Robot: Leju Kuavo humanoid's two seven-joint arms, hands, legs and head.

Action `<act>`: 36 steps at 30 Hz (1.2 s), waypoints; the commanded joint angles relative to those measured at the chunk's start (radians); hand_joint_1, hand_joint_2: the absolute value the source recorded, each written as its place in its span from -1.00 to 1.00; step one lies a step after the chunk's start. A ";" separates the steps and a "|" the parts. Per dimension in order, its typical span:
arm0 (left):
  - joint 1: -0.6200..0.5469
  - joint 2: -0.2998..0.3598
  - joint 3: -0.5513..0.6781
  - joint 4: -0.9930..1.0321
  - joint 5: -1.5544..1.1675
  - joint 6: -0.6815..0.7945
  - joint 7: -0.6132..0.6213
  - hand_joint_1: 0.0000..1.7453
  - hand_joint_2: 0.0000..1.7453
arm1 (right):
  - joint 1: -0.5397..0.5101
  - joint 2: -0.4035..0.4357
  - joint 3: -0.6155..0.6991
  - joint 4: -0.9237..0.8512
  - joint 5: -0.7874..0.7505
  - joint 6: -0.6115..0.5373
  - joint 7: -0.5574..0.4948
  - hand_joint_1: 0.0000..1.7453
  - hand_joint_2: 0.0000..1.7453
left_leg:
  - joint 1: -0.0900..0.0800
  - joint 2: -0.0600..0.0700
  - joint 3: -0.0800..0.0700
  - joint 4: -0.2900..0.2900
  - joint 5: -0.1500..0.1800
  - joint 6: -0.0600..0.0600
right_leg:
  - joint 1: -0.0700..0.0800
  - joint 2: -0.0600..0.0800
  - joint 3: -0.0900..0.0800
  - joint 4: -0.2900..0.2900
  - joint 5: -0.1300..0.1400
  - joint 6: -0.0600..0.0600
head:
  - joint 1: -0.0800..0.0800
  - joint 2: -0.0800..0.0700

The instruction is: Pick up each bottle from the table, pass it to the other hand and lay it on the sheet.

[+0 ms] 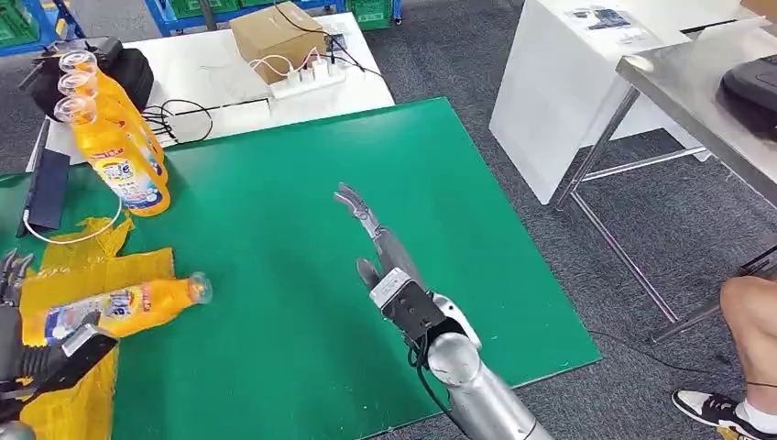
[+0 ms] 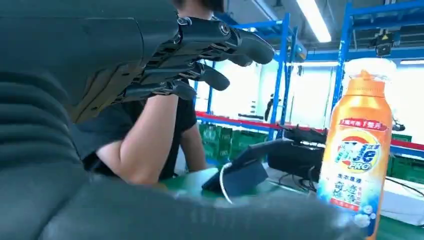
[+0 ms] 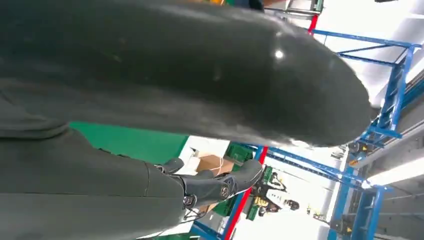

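The green table (image 1: 302, 229) fills the middle of the head view, and a crumpled yellow sheet (image 1: 87, 270) lies at its left end. On that sheet one orange bottle (image 1: 124, 310) lies on its side, clear cap pointing toward the table's middle. Behind it, three more orange bottles (image 1: 124, 151) stand upright in a tight row near the table's back-left corner, touching each other. The right arm reaches out over the bare green surface, and the right hand (image 1: 380, 252) is open, fingers stretched forward and apart, holding nothing, well away from every bottle. Down at the left edge, the left hand (image 1: 14, 316) sits just beside the lying bottle's base; in the left wrist view its fingers (image 2: 200, 75) are spread on nothing. Behind the table, a cardboard box (image 1: 275, 37) sits beside a white power strip (image 1: 307, 78).
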 commanded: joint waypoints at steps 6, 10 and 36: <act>-0.024 -0.066 -0.001 0.077 0.033 -0.060 -0.050 -1.00 -1.00 | -0.018 -0.023 -0.005 0.016 -0.001 0.003 -0.007 -1.00 -1.00 | 0.000 -0.006 0.006 -0.002 -0.001 0.003 | -0.001 0.004 0.006 -0.001 -0.002 -0.001 | 0.000 0.000; -0.041 -0.107 0.001 -0.003 0.386 -0.327 -0.198 -1.00 -1.00 | -0.003 -0.020 -0.021 -0.002 0.042 -0.031 -0.021 -1.00 -1.00 | 0.000 -0.014 0.006 -0.002 -0.001 0.004 | -0.001 -0.001 0.008 -0.001 -0.003 -0.002 | 0.000 0.000; 0.133 -0.343 -0.298 -0.360 0.716 -0.555 -0.306 -1.00 -1.00 | 0.152 0.047 0.021 -0.027 0.286 -0.242 -0.190 -1.00 -1.00 | -0.001 -0.006 0.006 -0.003 -0.003 0.002 | -0.002 0.003 0.006 -0.003 -0.001 -0.001 | 0.000 0.000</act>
